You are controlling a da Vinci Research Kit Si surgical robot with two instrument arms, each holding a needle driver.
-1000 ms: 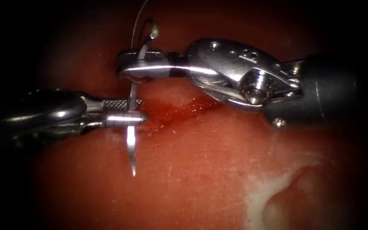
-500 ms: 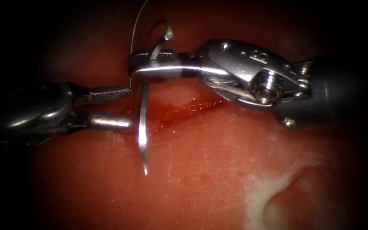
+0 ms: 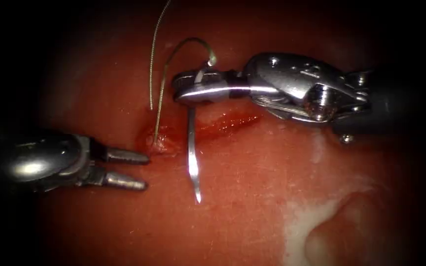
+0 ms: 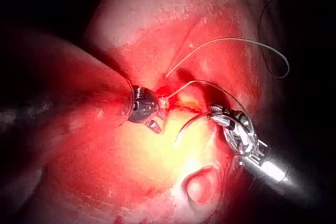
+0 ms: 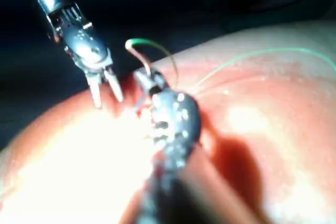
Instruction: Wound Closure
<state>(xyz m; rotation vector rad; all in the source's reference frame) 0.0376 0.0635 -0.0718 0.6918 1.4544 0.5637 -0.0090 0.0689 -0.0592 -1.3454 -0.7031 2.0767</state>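
My right tool (image 3: 182,89) comes in from the right with its jaws shut on the curved needle (image 3: 192,157) near its tail end. The needle hangs free above the tissue (image 3: 252,177), across the left part of the cut (image 3: 225,121), with its tip pointing down in the image. The thread (image 3: 183,44) arcs from the needle's tail over to the left and enters the tissue at the cut's left end. My left tool (image 3: 146,171) sits low on the left, jaws open and holding nothing. The right wrist view shows the left tool (image 5: 106,92) with spread jaws beside my right tool (image 5: 157,90).
A second strand of thread (image 3: 153,59) runs down from above, left of the loop. Red fluid (image 3: 166,140) wets the tissue around the thread's entry point. A pale patch (image 3: 306,221) with a raised lump lies at the lower right.
The left tool let go of the needle, opened and drew back down and left. The right tool carried the needle to the right, lengthening the thread loop out of the tissue.
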